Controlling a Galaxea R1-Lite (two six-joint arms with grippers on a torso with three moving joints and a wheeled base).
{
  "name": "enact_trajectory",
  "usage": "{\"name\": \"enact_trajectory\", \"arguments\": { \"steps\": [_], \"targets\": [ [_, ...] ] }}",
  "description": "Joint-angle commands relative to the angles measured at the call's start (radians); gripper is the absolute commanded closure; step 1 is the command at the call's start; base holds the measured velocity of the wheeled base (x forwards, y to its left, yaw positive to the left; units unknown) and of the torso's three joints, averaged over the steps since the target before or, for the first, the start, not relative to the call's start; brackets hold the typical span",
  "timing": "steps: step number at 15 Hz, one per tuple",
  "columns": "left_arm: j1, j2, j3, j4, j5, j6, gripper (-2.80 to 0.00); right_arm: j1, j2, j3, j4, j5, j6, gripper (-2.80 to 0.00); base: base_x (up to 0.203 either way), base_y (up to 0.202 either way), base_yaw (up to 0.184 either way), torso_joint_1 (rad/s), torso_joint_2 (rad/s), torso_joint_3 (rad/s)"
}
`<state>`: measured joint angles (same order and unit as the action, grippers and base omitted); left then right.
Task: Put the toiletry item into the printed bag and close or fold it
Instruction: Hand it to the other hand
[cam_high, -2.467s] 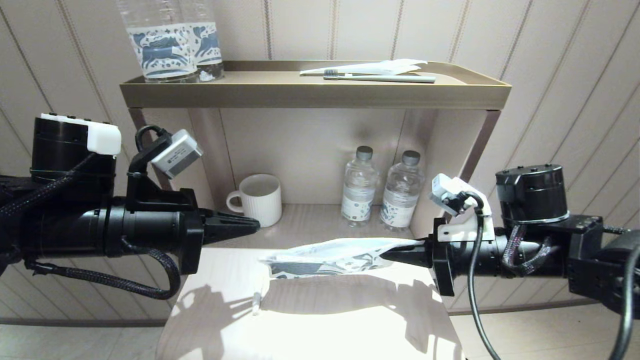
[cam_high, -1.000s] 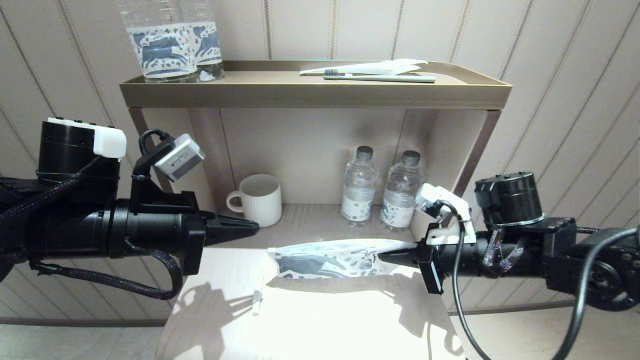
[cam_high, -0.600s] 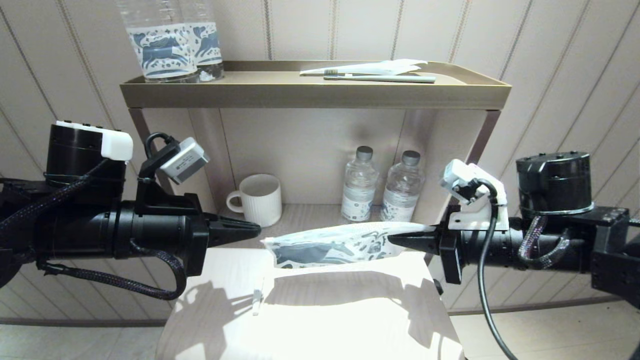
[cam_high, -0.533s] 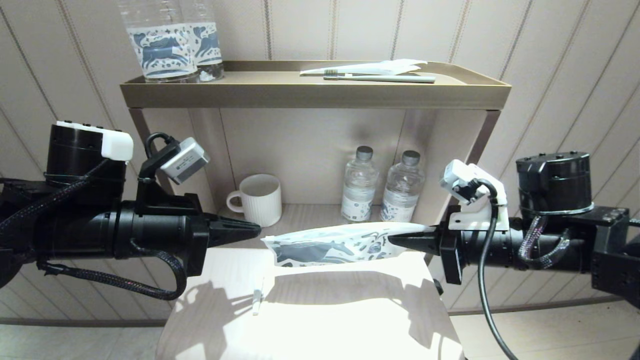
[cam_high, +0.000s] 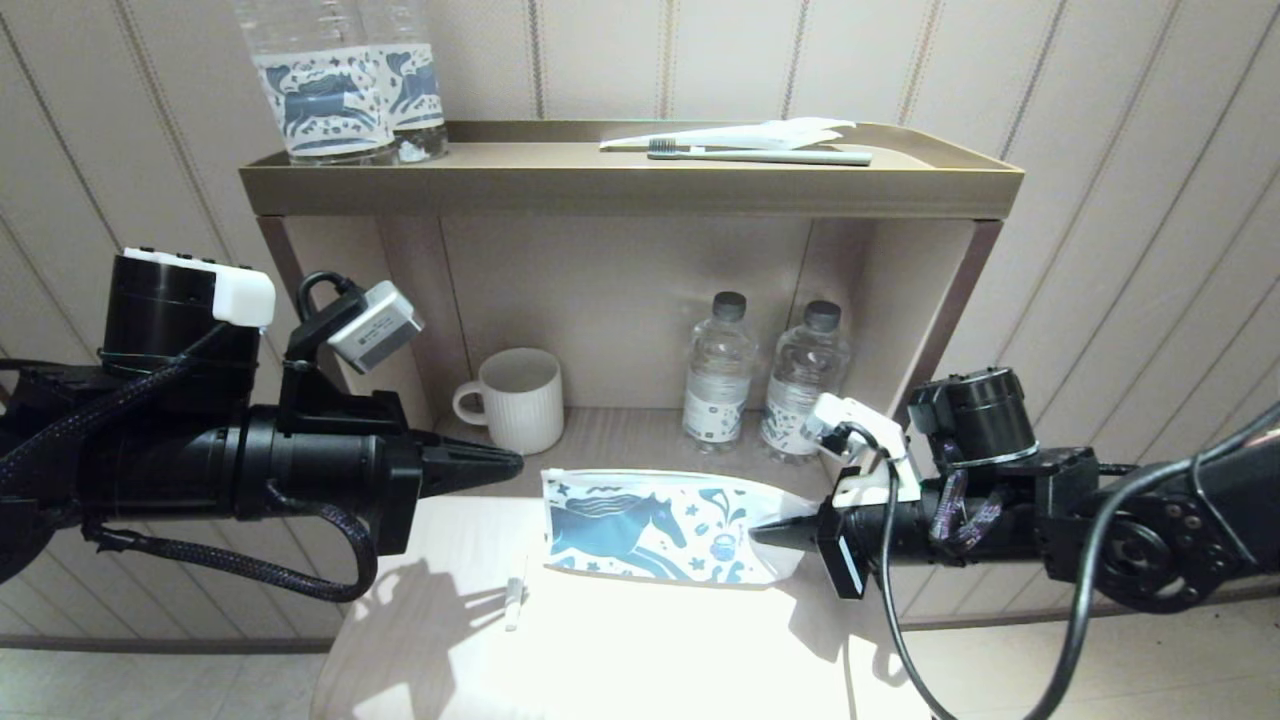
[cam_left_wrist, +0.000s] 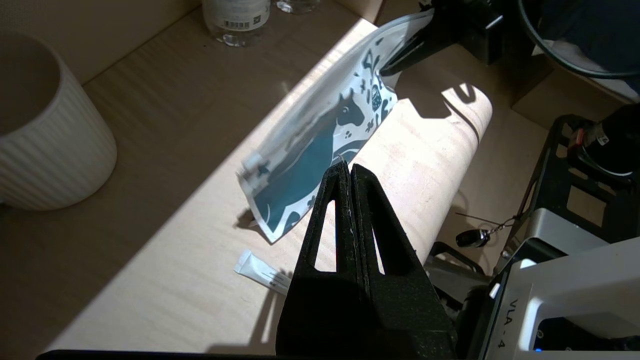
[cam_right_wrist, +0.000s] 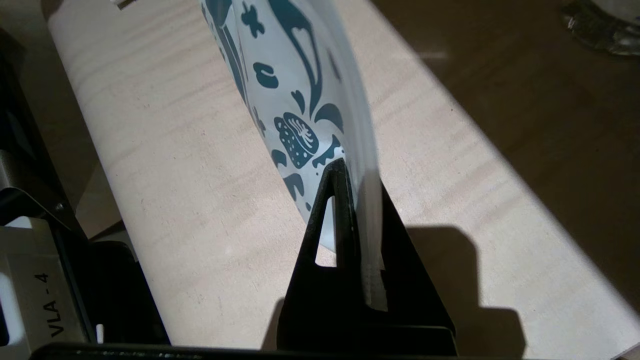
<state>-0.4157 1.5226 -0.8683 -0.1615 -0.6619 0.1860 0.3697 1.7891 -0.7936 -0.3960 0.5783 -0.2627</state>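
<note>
The printed bag (cam_high: 640, 525) stands on its long edge on the pale table (cam_high: 620, 650), its blue horse facing me. My right gripper (cam_high: 768, 535) is shut on the bag's right end. In the right wrist view the bag (cam_right_wrist: 290, 85) runs away from the gripper (cam_right_wrist: 356, 175), with its right end pinched between the jaws. My left gripper (cam_high: 506, 463) hovers shut and empty just left of and above the bag. In the left wrist view it (cam_left_wrist: 348, 167) points towards the bag (cam_left_wrist: 310, 150). The white toothbrush with the black head is not in view.
A small white tube (cam_high: 515, 605) lies on the table left of the bag. Behind the table, a white mug (cam_high: 520, 400) and two small bottles (cam_high: 718, 370) stand in the shelf niche. On the top tray (cam_high: 630, 185) lie a grey-green toothbrush (cam_high: 770, 156) and horse-label bottles (cam_high: 345, 80).
My right gripper has dropped and moved left, turning the bag from lying flat in the air to standing with its printed face towards me, lower edge on the table. The left arm has barely moved.
</note>
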Motion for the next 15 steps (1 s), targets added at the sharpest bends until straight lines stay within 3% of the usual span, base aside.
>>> {"name": "enact_trajectory", "arguments": {
  "steps": [1, 7, 15],
  "targets": [
    [0.000, 0.001, 0.002, -0.001, -0.004, 0.001, 0.00, 0.005, 0.053, 0.005, 0.000, 0.002, -0.012, 0.00, 0.000, 0.000, 0.000, 0.000, 0.00, 0.000],
    [-0.006, 0.008, 0.012, -0.001, -0.004, 0.004, 0.00, 0.005, 0.026, 0.010, -0.002, -0.017, -0.030, 0.00, 0.000, 0.000, 0.000, 0.000, 0.00, 0.000],
    [-0.006, 0.011, 0.014, -0.003, -0.004, 0.004, 0.00, 0.004, -0.223, 0.010, 0.008, -0.011, -0.013, 0.00, 0.000, 0.000, 0.000, 0.000, 0.00, 0.000]
  ]
}}
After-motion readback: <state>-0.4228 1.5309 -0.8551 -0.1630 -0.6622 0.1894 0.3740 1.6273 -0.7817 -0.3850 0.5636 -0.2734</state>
